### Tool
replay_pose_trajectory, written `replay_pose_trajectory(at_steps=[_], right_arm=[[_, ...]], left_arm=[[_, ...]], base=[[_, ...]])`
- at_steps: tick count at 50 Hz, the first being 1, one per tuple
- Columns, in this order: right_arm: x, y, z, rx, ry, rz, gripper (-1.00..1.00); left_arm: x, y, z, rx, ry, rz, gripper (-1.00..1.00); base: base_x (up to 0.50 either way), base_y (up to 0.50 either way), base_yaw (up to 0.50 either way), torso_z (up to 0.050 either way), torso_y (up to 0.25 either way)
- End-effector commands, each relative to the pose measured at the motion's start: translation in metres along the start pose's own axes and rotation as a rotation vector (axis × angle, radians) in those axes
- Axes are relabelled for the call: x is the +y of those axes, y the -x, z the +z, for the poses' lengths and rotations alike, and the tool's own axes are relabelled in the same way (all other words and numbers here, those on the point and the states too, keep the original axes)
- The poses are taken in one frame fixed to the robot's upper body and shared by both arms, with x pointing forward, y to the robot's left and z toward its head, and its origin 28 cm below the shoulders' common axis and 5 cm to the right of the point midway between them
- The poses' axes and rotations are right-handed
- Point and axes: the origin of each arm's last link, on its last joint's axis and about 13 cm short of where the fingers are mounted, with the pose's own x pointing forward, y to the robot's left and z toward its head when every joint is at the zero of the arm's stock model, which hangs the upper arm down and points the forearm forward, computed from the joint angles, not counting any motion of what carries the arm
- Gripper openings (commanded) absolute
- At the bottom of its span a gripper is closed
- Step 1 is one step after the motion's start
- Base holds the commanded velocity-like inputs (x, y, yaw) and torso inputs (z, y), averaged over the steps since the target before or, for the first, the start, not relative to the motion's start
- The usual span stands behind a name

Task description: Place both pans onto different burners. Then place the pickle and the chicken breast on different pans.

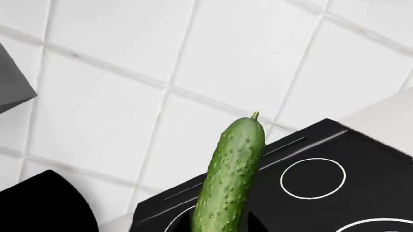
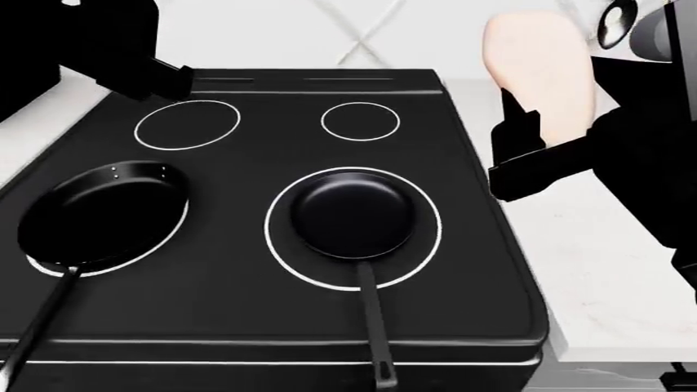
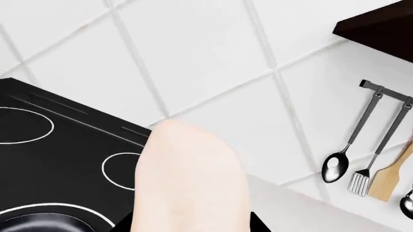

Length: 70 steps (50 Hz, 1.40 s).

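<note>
Our left jaws are closed on the pickle (image 1: 232, 174), gripping its lower end so that the free length stands out ahead of the wrist camera. Our right jaws are likewise closed on the chicken breast (image 3: 190, 183), held by one end with the rounded bulk projecting forward. In the head view the chicken breast (image 2: 541, 69) hangs raised beside the right edge of the stovetop (image 2: 273, 310), over the pale surface (image 2: 610, 269). The left arm sits at the far left corner; the pickle itself is not visible there.

Both pans are already set down. The left pan (image 2: 104, 216) lies mostly on the near-left burner, shifted off its centre. The right pan (image 2: 354, 214) sits inside the large white ring of its burner (image 2: 277, 245). Both handles point toward us, which leaves the bowls open to approach from above.

We judge the pan step complete. Each item is carried high to clear the pan rims, and each arm is on the side of its nearer pan, so one item can go into each.
</note>
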Motion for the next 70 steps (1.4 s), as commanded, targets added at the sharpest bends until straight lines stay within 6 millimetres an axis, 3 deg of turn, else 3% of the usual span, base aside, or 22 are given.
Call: replay_pose_trajectory(at_steps=[1,14,37,41,45,51,59,70], right_arm=[[-0.003,0.0,0.003,-0.029,0.028,-0.023,-1.0],[-0.004,0.0,0.002,-0.037,-0.009,-0.017,-1.0],[-0.006,-0.001,0.005,-0.054,-0.051,-0.062,-1.0],[-0.006,-0.001,0.01,-0.058,-0.047,-0.053,-1.0],[-0.005,0.0,0.028,-0.035,-0.04,-0.032,-1.0],[0.0,-0.012,0.046,0.038,-0.033,-0.028,-1.0],[0.009,-0.039,0.036,0.157,-0.005,-0.04,-1.0],[0.025,-0.048,0.021,0.291,0.015,0.06,-1.0]], left_arm=[[0.001,0.0,0.001,-0.007,0.005,0.019,-1.0],[0.002,0.0,0.0,-0.005,0.008,0.021,-1.0],[0.002,0.0,-0.001,-0.001,0.012,0.022,-1.0],[0.003,0.001,-0.001,-0.002,0.014,0.025,-1.0],[0.004,0.002,0.0,-0.003,0.015,0.027,-1.0],[0.004,0.003,0.001,-0.005,0.016,0.029,-1.0],[0.005,0.004,0.001,-0.006,0.016,0.03,-1.0],[0.006,0.005,0.001,-0.005,0.016,0.032,-1.0]], base=[[0.0,0.5,0.0,0.0,0.0],[0.0,0.49,0.0,0.0,0.002],[0.22,0.0,0.0,0.0,0.002],[0.0,0.0,0.0,0.0,0.0],[0.0,0.0,0.0,0.0,0.002],[0.0,0.0,0.0,0.0,0.0],[0.0,0.0,0.0,0.0,0.001],[0.0,0.0,0.0,0.0,0.001]])
